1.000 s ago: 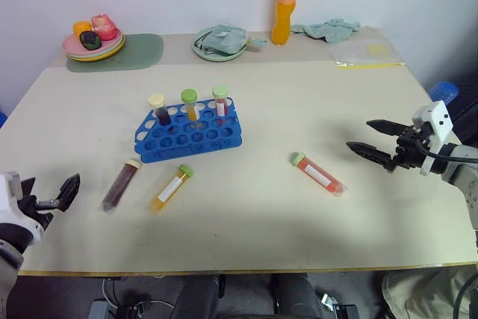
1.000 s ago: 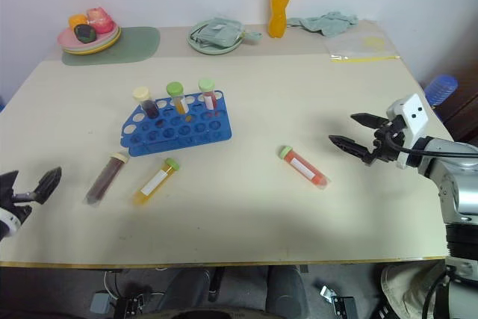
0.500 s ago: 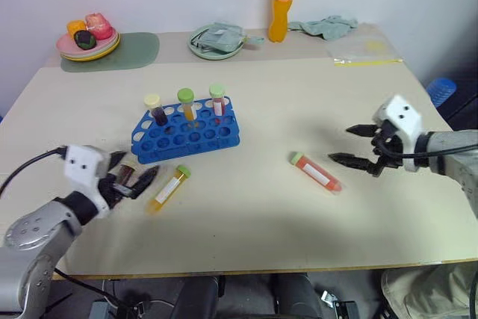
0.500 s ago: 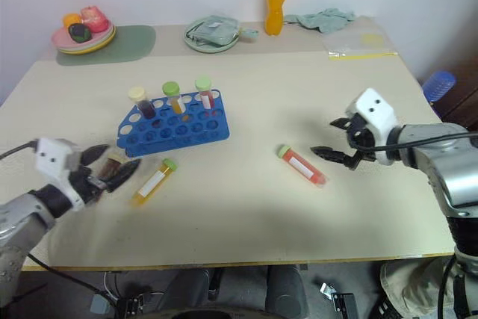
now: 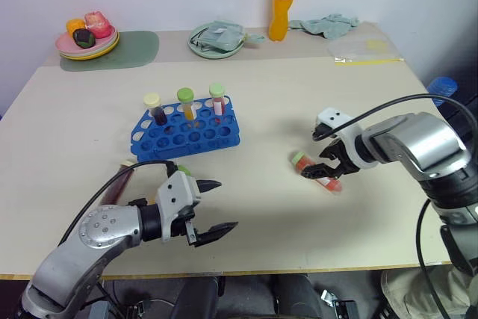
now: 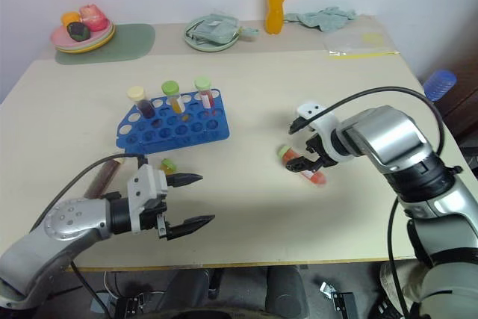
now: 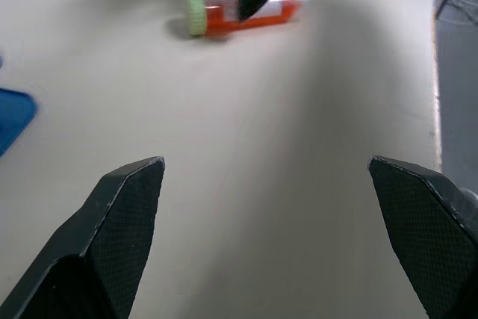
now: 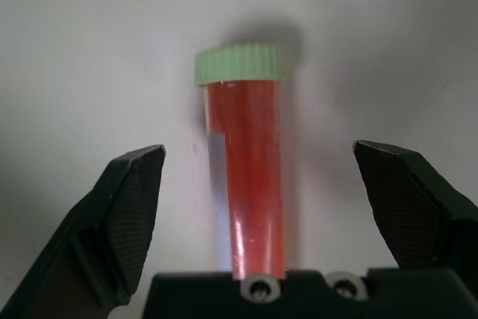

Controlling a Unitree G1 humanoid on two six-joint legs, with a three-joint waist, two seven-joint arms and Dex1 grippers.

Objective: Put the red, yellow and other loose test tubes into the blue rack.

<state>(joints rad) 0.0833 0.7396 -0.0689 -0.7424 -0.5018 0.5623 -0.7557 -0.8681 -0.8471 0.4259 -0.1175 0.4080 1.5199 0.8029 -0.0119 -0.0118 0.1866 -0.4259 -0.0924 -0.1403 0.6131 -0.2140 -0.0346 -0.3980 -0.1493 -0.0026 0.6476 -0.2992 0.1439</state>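
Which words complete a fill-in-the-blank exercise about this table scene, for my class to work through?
1. The blue rack holds ____ upright tubes.
2. The red tube lying on the table has a ____ cap.
3. The right gripper hangs over the red tube with its jaws ____.
4. The bottle at the far edge of the table holds ____ liquid.

Missing words: three; green; open; orange
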